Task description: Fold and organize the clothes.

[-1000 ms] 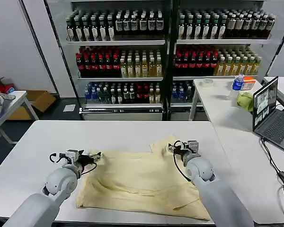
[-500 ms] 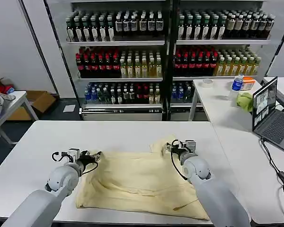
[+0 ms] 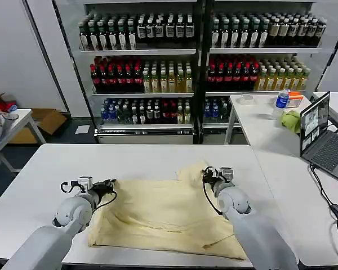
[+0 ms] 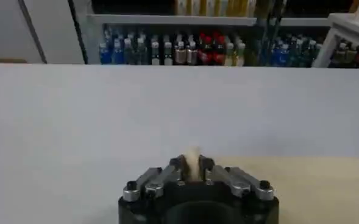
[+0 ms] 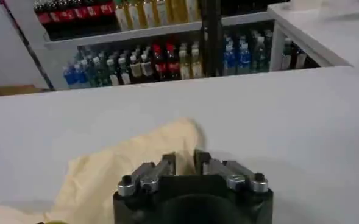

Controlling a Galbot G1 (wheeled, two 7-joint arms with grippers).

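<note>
The near hem of the pale yellow T-shirt (image 3: 163, 216) is lying close to the front edge of the white table (image 3: 39, 169), between the two arms, and the garment is spreading away from the robot across the middle of the tabletop. It is creasing and rumpling along its near right part, which suggests thin, soft, light cloth that is likely to sag and slide over the smooth surface rather than hold any shape; judging by that, a pinch at corners or shoulder seams should be controlling it better than a grip in the middle of the panel.

Farther in, the left gripper (image 3: 109, 184) is sitting low at the shirt's far left corner. In the left wrist view its fingers (image 4: 178, 164) are standing almost together with a small peak of cream cloth pinched between them, so it is holding that corner. The right gripper (image 3: 206, 175) is sitting at the far right, where the fabric is bunching into a raised fold. In the right wrist view its fingers (image 5: 167, 163) are nearly closed with a narrow gap; the cloth is lying right at the tips, but whether they are actually clamping it cannot be told.

Beyond the table, drink shelves (image 3: 197, 67) are lining the back wall.
</note>
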